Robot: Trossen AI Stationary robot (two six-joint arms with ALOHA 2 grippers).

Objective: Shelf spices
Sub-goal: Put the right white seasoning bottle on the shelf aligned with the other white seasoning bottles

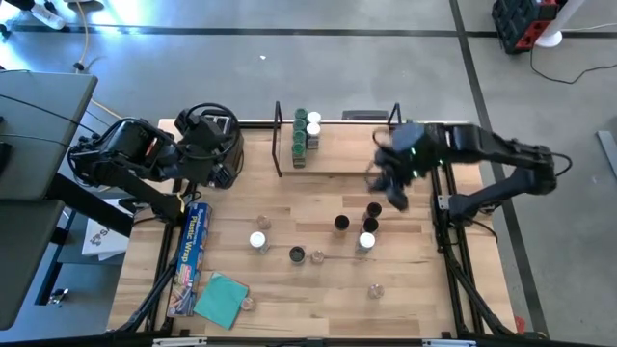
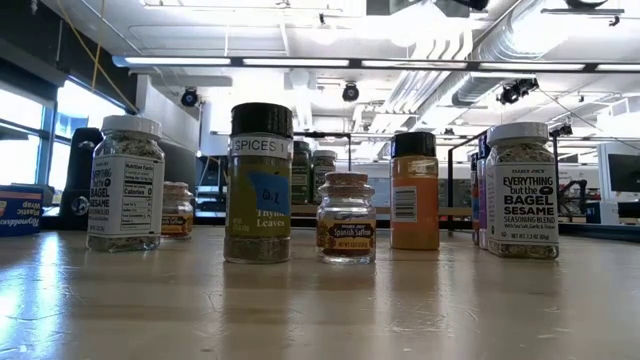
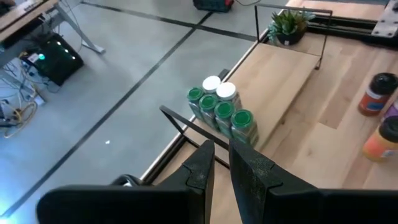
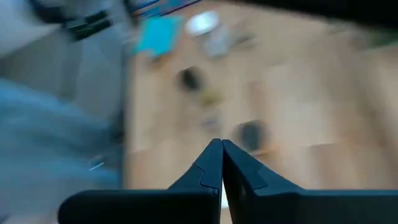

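This is a robotics lab or workshop, not a home kitchen. The light-wood bench (image 1: 318, 289) stands on a bare grey concrete floor (image 1: 193, 67) marked with dark lines, and loose cables (image 3: 15, 112) trail beside lit electronics (image 3: 53, 59) under a neighbouring desk. Seen level across the bench, the ceiling is open, with exposed ducts (image 2: 470, 50), strip lights (image 2: 280, 62) and mounted cameras (image 2: 350, 92). Two dark robot arms (image 1: 492, 154) are fixed at the bench's sides.
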